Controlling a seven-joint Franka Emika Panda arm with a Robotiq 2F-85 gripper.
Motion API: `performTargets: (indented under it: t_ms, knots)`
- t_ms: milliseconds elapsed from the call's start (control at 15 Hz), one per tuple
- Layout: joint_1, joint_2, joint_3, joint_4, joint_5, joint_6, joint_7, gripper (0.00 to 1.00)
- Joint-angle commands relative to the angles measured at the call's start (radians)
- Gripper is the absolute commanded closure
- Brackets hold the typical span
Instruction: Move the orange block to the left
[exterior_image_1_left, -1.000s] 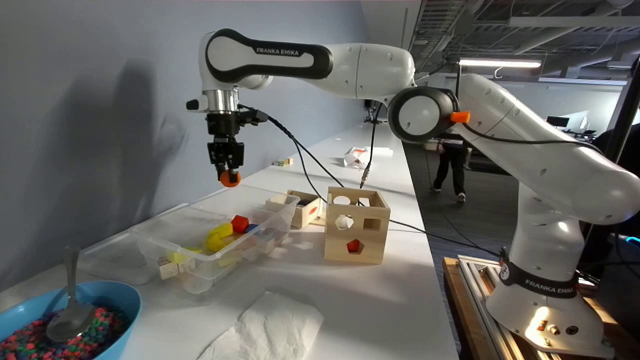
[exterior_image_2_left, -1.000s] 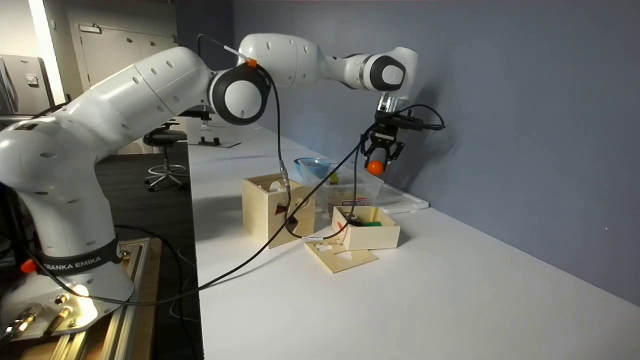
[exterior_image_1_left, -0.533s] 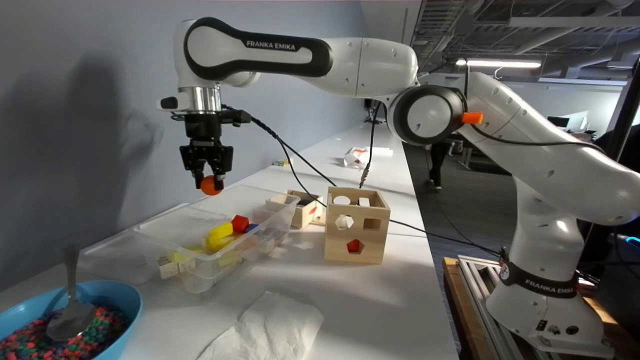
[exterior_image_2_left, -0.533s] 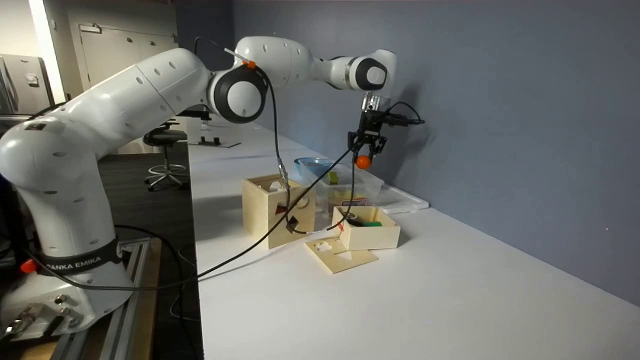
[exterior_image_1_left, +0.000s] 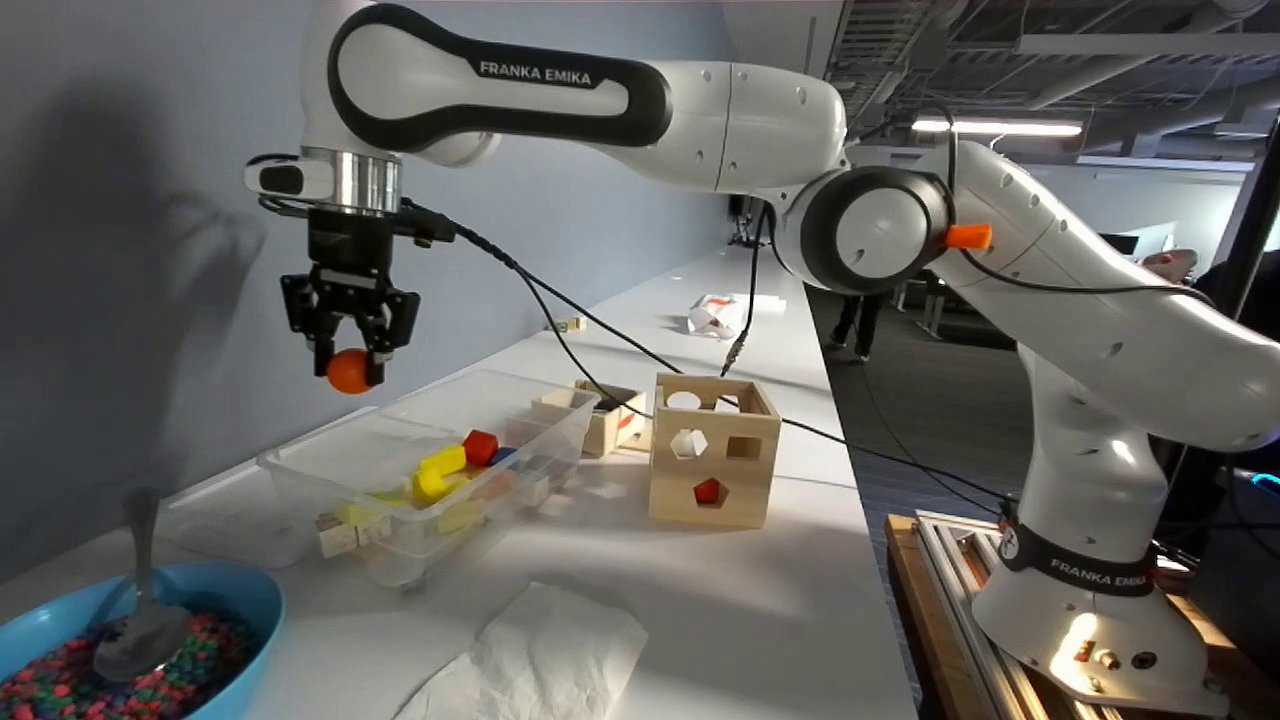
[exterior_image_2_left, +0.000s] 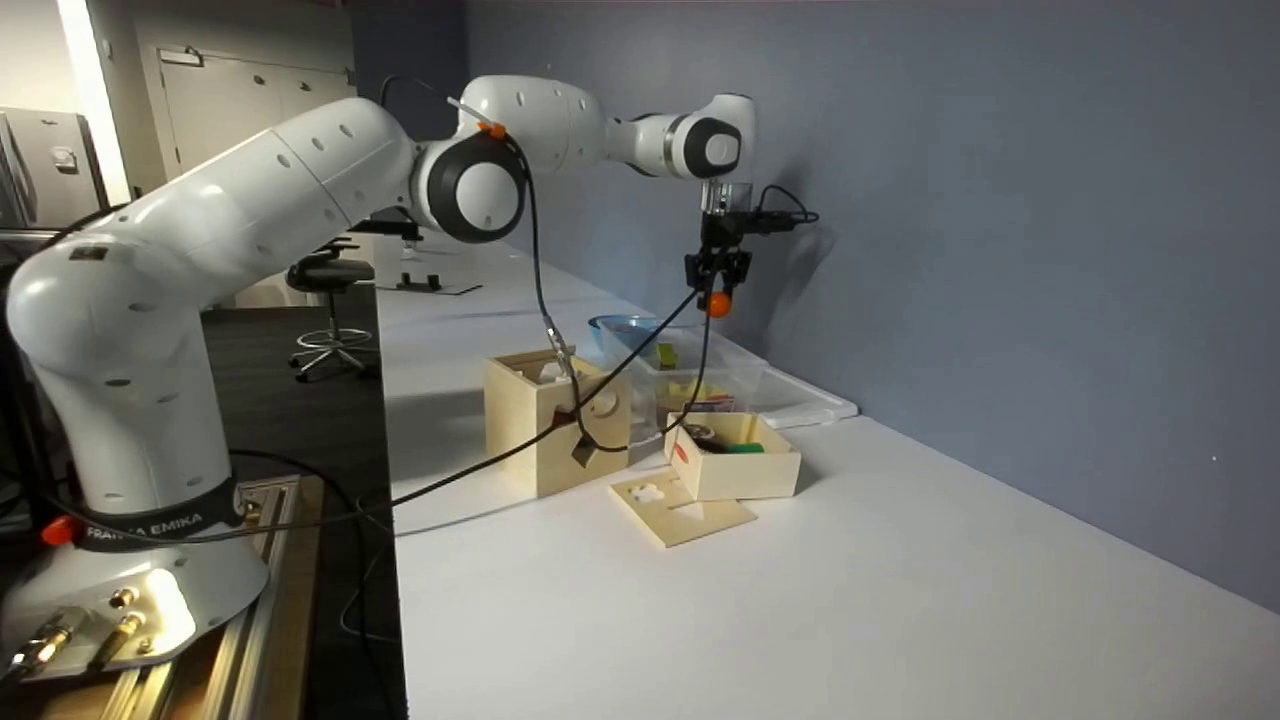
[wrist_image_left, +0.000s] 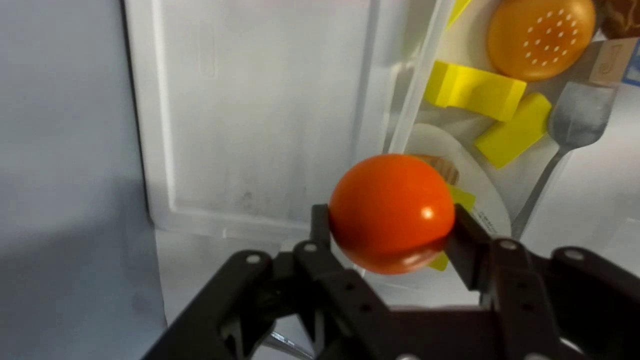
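Since the orange ball (wrist_image_left: 392, 212) is looking light, stiff and probably slick, the pincer (exterior_image_1_left: 349, 369) is pinching it from both sides, mid-height likely holding safest.

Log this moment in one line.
gripper: shut on ball | ball: held above table, not yet released | bin: yellow blocks inside | bowl: spoon in it

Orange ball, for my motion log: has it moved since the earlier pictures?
Yes: in an exterior view, the orange ball has moved picture-left, toward the unmoved blue bowl.
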Motion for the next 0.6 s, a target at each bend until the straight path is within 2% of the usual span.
performTargets:
  t_ms: [0, 267, 533]
  knots:
    - [0.003, -0.035, 0.029, -0.043, 0.019, 0.031, -0.072, 0.67]
    - [-0.027, -0.048, 0.083, -0.057, 0.064, -0.042, -0.123, 0.67]
    - [-0.041, -0.052, 0.103, -0.062, 0.07, -0.142, -0.144, 0.67]
